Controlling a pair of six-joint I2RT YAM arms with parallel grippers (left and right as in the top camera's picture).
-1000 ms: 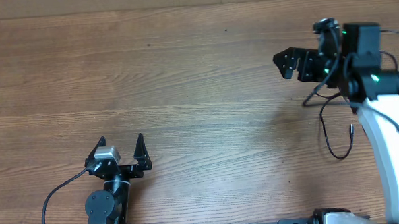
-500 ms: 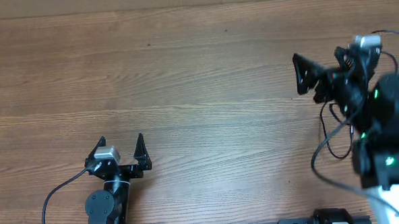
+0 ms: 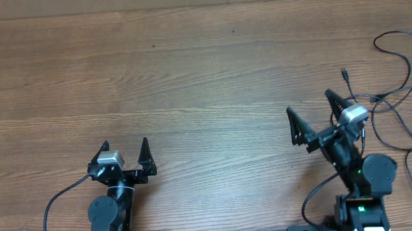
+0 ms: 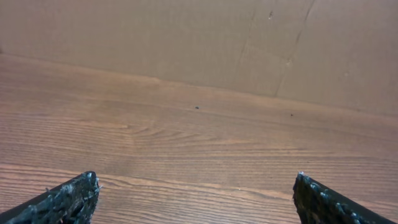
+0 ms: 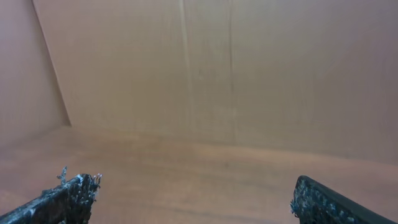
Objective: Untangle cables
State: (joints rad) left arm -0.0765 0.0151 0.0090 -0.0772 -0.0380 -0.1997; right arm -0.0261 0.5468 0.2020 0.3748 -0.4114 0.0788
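Observation:
The cables (image 3: 393,97) are thin black cords spread in loose strands and loops at the far right of the table in the overhead view, with a small plug (image 3: 344,72) at one end. My right gripper (image 3: 310,109) is open and empty, just left of the cables and near the table's front. My left gripper (image 3: 124,148) is open and empty at the front left, far from the cables. The left wrist view (image 4: 196,199) and the right wrist view (image 5: 196,199) show open fingertips over bare wood, with no cable in sight.
The wooden table (image 3: 190,81) stretches between the two arms. A cardboard wall (image 4: 186,37) stands along the table's far edge. Each arm's own thicker black wire (image 3: 57,205) trails by its base.
My right arm has drawn back from the far right toward the front of the table. The cables it was over now lie spread out at the right edge. The left arm has not moved.

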